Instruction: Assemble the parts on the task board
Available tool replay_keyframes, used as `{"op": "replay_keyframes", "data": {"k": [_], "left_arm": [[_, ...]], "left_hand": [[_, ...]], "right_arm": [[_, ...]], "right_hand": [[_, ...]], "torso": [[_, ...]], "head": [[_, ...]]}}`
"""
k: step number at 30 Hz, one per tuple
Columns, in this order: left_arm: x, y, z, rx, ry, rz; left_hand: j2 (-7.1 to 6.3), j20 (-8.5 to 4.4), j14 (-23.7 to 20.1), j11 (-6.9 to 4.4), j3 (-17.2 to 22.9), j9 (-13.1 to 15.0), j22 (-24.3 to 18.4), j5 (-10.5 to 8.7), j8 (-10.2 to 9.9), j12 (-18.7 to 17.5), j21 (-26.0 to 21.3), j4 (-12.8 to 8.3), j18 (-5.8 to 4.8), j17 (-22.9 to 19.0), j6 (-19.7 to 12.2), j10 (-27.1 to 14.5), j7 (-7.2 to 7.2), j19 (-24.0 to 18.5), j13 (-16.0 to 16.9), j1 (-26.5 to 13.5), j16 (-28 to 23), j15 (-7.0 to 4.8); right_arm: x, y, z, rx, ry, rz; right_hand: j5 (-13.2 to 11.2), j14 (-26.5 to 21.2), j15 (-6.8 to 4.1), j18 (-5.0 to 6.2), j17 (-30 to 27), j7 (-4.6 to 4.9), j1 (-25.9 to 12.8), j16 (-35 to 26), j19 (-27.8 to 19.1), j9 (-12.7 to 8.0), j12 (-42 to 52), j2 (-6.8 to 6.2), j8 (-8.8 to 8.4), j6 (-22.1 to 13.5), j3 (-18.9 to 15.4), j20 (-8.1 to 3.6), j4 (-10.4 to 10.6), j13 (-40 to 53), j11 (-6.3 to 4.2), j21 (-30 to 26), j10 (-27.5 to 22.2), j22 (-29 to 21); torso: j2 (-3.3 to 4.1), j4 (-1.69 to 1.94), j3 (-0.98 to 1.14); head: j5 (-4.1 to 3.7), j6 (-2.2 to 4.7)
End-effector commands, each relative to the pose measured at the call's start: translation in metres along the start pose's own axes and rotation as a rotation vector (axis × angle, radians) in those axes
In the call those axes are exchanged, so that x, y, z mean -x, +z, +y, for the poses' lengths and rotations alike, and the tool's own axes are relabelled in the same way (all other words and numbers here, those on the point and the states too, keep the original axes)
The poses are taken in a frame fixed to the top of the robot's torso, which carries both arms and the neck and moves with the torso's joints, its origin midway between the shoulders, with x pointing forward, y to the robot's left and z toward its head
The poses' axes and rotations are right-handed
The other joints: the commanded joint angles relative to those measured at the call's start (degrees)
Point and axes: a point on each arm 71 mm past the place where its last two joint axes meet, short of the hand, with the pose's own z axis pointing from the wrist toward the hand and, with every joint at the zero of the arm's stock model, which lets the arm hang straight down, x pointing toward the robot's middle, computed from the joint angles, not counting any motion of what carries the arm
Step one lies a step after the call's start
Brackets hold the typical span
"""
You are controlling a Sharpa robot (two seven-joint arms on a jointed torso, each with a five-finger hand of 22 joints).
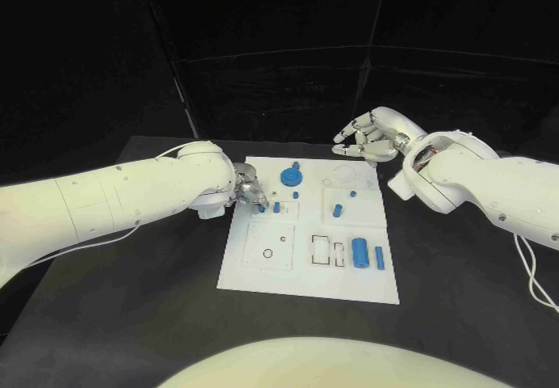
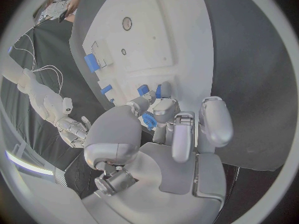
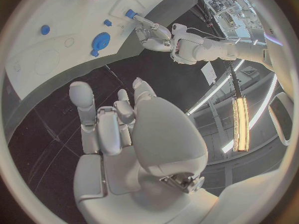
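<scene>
Parts on task board — left robot hand pinching one.

The robot has two smooth white arms with rounded shells. Each light grey hand has pale grey pads. Thin white cables trail behind each wrist.

White task board mid-table w/ small blue parts on it.
</scene>
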Motion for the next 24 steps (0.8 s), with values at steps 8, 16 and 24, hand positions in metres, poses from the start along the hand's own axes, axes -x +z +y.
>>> {"op": "replay_keyframes", "data": {"k": [8,16,24], "left_arm": [[0.0010,0.0012,0.0010,0.004,0.004,0.003],[0.0022,-0.0002,0.0028,0.003,-0.007,-0.013],[0.0066,-0.0061,0.0061,-0.008,-0.025,-0.044]], "left_hand": [[-0.95,-0.33,5.8,-0.06,-2.1,-0.1,0.2,-0.71,-0.2,0.3,-0.2,1.8,-0.42,15.1,0.4,-0.3,0.44,0.2,0.4,-2.3,0.2,-0.41],[-3.38,-0.40,5.8,-0.11,-9.5,-0.3,0.3,-0.81,-0.2,0.3,-0.3,4.9,-0.42,15.1,1.0,-0.3,0.34,0.2,0.5,-5.0,0.2,-0.47],[-3.82,-0.74,5.8,-0.43,-19.2,-0.5,0.3,-1.16,-0.2,0.2,-0.5,8.2,-0.37,15.1,1.2,-0.2,0.12,0.2,0.7,-3.7,0.2,-0.65]], "right_arm": [[0.0008,0.0000,0.0015,0.010,-0.001,0.000],[0.0011,0.0000,0.0012,0.010,-0.001,-0.001],[0.0014,0.0000,0.0008,0.010,-0.002,-0.003]], "right_hand": [[0.4,0.3,0.21,0.96,-0.1,-0.05,0.5,-0.2,0.2,-0.1,0.1,-0.06,0.31,-0.4,-0.1,0.01,0.4,-0.2,0.12,-0.3,-0.5,-0.1],[0.4,0.3,0.21,0.96,-0.1,-0.05,0.5,-0.2,0.2,-0.1,0.1,-0.06,0.31,-0.4,-0.1,0.01,0.4,-0.2,0.12,-0.3,-0.5,-0.1],[0.4,0.3,0.21,0.97,-0.1,-0.05,0.4,-0.2,0.2,-0.1,0.1,-0.09,0.33,-0.5,-0.1,0.01,0.4,-0.3,0.13,-0.3,-0.6,-0.1]], "torso": [[-0.02,0.04,-0.05],[0.02,0.06,-0.08],[0.00,0.07,-0.09]], "head": [[-0.07,0.07],[-0.19,0.25],[-0.43,0.49]]}}
